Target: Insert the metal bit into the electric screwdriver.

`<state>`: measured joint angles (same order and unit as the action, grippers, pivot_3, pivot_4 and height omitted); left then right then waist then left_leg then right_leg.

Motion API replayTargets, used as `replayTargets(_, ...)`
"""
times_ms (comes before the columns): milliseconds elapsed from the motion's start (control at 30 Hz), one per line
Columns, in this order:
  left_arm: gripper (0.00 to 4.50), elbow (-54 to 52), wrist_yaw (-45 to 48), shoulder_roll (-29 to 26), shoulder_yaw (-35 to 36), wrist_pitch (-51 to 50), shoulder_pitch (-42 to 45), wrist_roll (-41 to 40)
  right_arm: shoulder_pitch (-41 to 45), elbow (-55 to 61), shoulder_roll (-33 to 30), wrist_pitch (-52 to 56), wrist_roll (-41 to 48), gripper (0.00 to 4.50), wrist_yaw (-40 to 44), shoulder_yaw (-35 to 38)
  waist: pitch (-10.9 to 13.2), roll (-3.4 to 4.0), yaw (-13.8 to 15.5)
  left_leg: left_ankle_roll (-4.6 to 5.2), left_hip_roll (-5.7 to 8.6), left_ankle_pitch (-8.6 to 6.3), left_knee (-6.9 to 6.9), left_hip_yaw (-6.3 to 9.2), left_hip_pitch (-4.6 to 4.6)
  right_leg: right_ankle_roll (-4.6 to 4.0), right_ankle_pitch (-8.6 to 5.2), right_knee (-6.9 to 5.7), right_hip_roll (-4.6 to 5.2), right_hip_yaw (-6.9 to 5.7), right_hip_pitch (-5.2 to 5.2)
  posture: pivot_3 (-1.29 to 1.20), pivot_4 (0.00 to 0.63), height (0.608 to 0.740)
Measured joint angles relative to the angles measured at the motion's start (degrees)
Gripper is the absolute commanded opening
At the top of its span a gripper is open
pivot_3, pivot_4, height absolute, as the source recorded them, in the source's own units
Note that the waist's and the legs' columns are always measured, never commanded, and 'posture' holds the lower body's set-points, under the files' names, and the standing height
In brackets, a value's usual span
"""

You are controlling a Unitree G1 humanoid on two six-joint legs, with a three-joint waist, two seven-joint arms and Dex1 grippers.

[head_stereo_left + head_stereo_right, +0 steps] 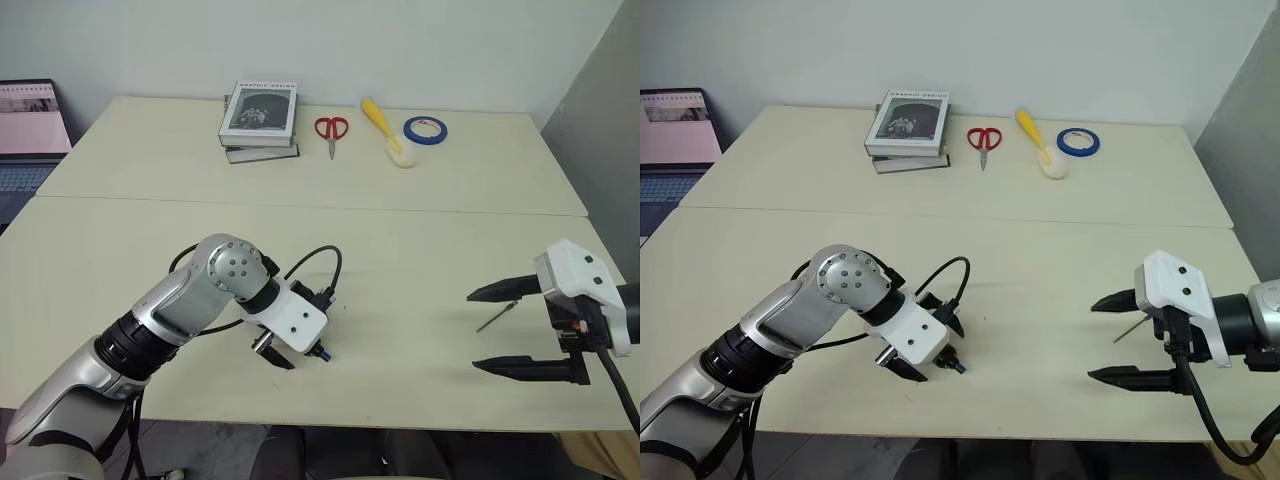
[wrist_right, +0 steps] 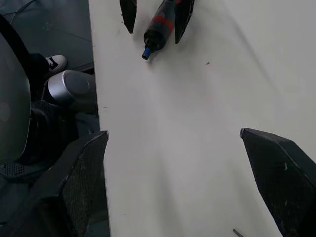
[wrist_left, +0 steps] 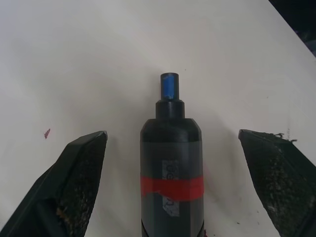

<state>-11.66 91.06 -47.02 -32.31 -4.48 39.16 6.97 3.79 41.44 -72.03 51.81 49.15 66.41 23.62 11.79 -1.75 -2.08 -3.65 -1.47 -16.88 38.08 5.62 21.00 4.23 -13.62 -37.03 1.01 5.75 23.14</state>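
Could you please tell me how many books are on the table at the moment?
2, stacked at the far side of the table: the top book lies on a lower book, just left of the red scissors. None seems hidden.

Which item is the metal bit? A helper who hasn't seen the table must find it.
Go to the near right part of the cream table, where the right gripper hovers open. The metal bit lies flat there between its fingers: a thin dark-grey rod, unlike the thick black electric screwdriver by the left gripper.
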Motion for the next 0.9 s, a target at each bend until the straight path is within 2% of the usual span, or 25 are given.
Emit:
replayTargets(533,4.46,7.1,1.1,3.9,-3.6,2.4,4.5,2.9,-2.4,1.0,-0.7,1.0,1.6,4.5,1.0,2.2,0.0,0.0,0.4,0.0,0.0,0.0,0.0,0.01,0.01,0.0,0.0,0.01,0.0,-0.01,0.0,0.0,0.15,0.74)
replayTargets(833,4.46,8.1,1.1,4.1,-5.9,3.1,5.2,3.0,-2.7,1.2,-0.7,1.1,1.6,4.5,1.0,2.2,0.0,0.0,0.4,0.01,0.0,0.01,0.01,0.01,0.01,0.01,0.01,0.0,0.0,0.0,0.0,0.0,0.15,0.74)
replayTargets(900,4.29,8.3,1.1,4.3,-6.3,3.6,5.5,3.0,-2.7,1.2,-0.7,1.2,1.6,4.5,1.0,2.2,0.0,0.0,0.4,0.01,0.0,0.01,0.01,0.01,0.01,0.01,0.01,0.0,0.0,-0.01,0.0,0.0,0.15,0.74)
